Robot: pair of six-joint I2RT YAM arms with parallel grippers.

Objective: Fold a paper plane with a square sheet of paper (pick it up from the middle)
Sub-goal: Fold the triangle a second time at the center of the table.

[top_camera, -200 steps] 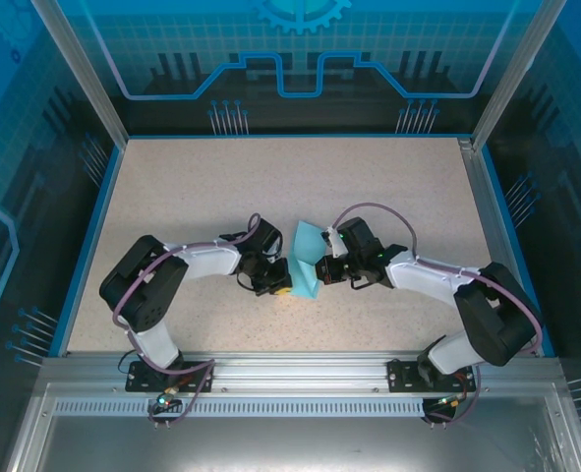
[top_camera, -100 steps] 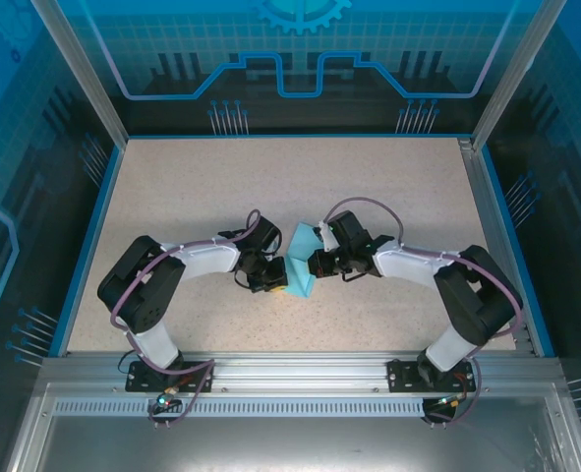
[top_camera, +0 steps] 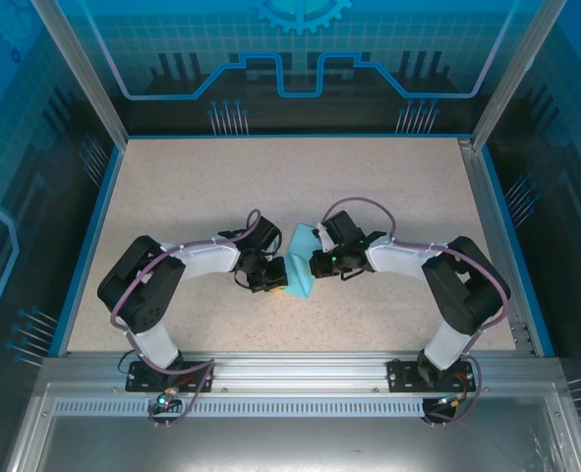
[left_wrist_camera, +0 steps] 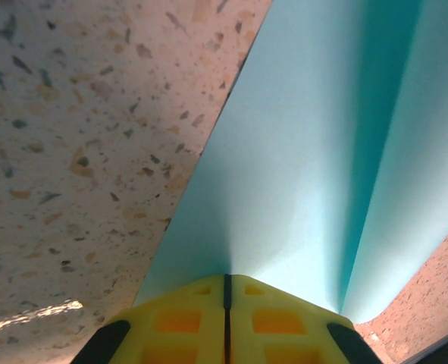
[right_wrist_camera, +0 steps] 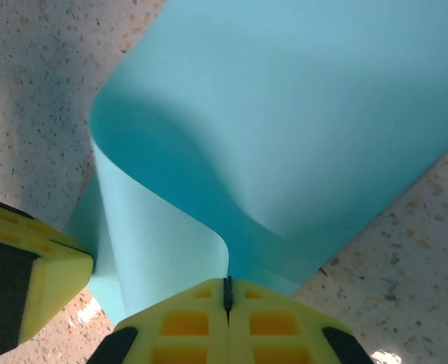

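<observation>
The square sheet of paper (top_camera: pixel 301 258) is light blue and lies bent on the table between the two arms. My left gripper (top_camera: pixel 281 277) is shut on its near left edge, and in the left wrist view the sheet (left_wrist_camera: pixel 299 152) fans out from the closed yellow fingertips (left_wrist_camera: pixel 226 279) with one long crease. My right gripper (top_camera: pixel 313 264) is shut on the right edge. In the right wrist view the paper (right_wrist_camera: pixel 299 114) curls over in a loop from its closed tips (right_wrist_camera: pixel 227 282). A paper plane is out of view.
The speckled beige table (top_camera: pixel 192 187) is ringed by a blue rim and metal frame posts. A yellow finger of the left gripper (right_wrist_camera: pixel 34 273) sits close beside the curled paper in the right wrist view. Both arm bases stand at the near rail.
My right gripper has pushed left with its edge of the sheet, and its elbow has folded in. The paper has curled over and looks narrower. The left arm has barely moved.
</observation>
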